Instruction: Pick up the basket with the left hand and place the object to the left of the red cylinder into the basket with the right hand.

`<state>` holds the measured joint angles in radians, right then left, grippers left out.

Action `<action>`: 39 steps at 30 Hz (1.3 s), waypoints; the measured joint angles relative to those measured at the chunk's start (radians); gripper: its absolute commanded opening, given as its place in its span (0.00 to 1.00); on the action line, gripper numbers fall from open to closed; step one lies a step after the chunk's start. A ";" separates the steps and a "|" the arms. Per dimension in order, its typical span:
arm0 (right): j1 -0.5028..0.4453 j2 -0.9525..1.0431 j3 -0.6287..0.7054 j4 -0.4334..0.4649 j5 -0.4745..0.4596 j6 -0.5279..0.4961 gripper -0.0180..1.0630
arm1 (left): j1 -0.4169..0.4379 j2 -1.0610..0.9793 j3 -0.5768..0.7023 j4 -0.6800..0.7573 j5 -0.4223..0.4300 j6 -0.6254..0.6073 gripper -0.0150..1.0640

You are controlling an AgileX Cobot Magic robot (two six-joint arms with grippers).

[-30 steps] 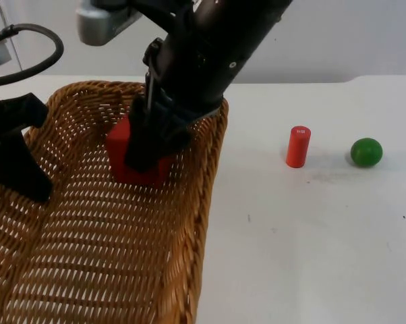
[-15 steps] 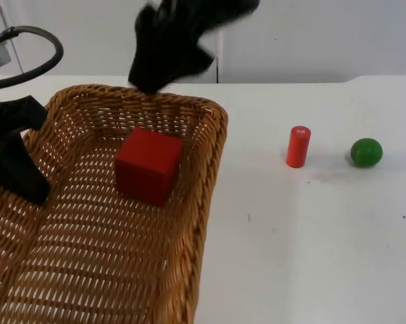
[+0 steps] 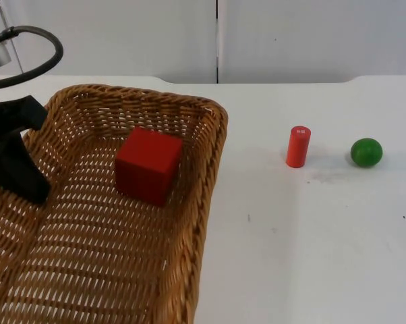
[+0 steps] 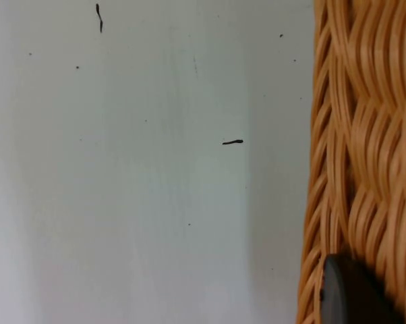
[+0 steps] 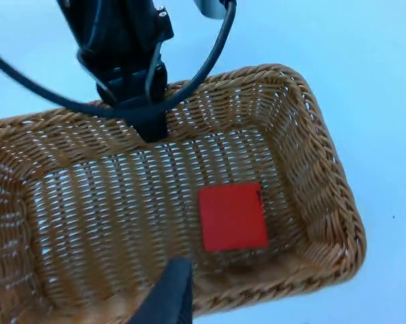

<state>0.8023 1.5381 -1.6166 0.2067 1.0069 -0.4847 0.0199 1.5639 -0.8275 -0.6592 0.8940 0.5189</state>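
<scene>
Jaws of left gripper (image 3: pixel 17 179) are clamped on basket (image 3: pixel 213 155) rim; right gripper (image 5: pixel 172 293) sits above, jaw state cannot be told. Cube (image 3: pixel 148 164) lies inside. Judged rigid, light; flat opposite faces best gripped.

Light: bright, even, from overhead.
Shadows: soft, short beside the red cylinder (image 3: pixel 298 146) and green ball (image 3: pixel 366 152).
Glare: none on the counter (image 3: pixel 311 229).
Focus: basket (image 4: pixel 365 148) weave crisp up close.
</scene>
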 measured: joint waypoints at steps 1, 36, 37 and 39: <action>0.000 -0.025 0.034 -0.004 -0.012 0.013 0.89 | 0.000 0.000 0.000 0.000 0.000 0.000 0.01; 0.000 -0.479 0.463 -0.121 -0.146 0.186 0.89 | 0.000 0.000 0.000 0.000 -0.023 0.004 0.01; 0.000 -0.479 0.463 -0.121 -0.146 0.186 0.89 | 0.000 0.000 0.000 0.000 -0.031 0.004 0.01; 0.000 -0.479 0.463 -0.121 -0.142 0.186 0.89 | 0.000 0.002 0.000 0.000 -0.056 0.004 0.01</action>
<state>0.8023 1.0595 -1.1539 0.0858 0.8651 -0.2987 0.0199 1.5663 -0.8275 -0.6592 0.8376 0.5231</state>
